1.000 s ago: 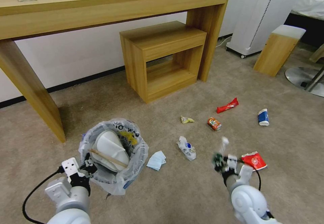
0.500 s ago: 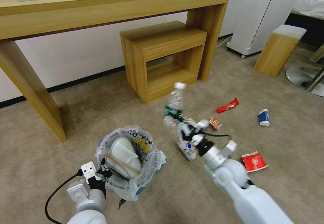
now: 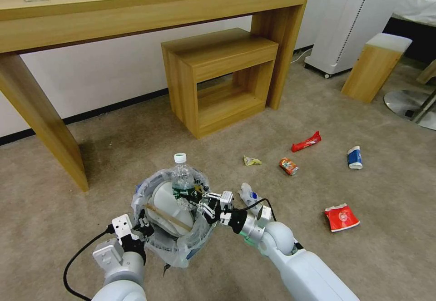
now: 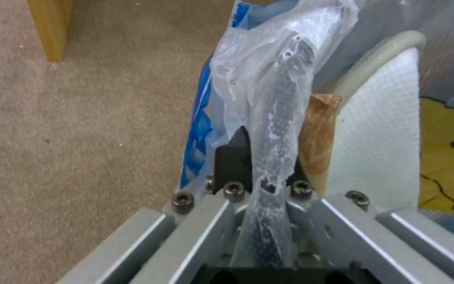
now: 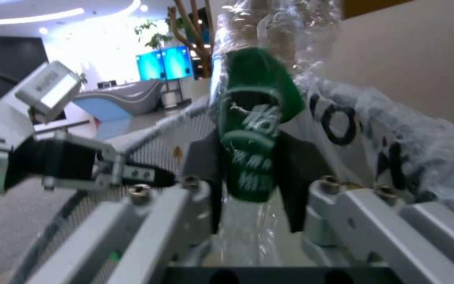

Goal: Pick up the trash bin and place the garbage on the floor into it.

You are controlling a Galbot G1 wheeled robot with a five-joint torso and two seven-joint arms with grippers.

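Trash bin is hanging just off the floor, its rim pinched by the left gripper; the right gripper has swung across and is now poising a plastic bottle over the opening. From the left wrist, fingers are clamping the liner. From the right wrist, pads are easing off the green label, so a drop looks imminent.

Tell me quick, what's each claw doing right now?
Left claw: shut on the trash bin rim.
Right claw: letting go of the plastic bottle, above the bin.

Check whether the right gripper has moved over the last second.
Yes. The right gripper, now opening around a bottle, has swung from near the red packet leftward, past the crushed can, to over the bin held by the left gripper.
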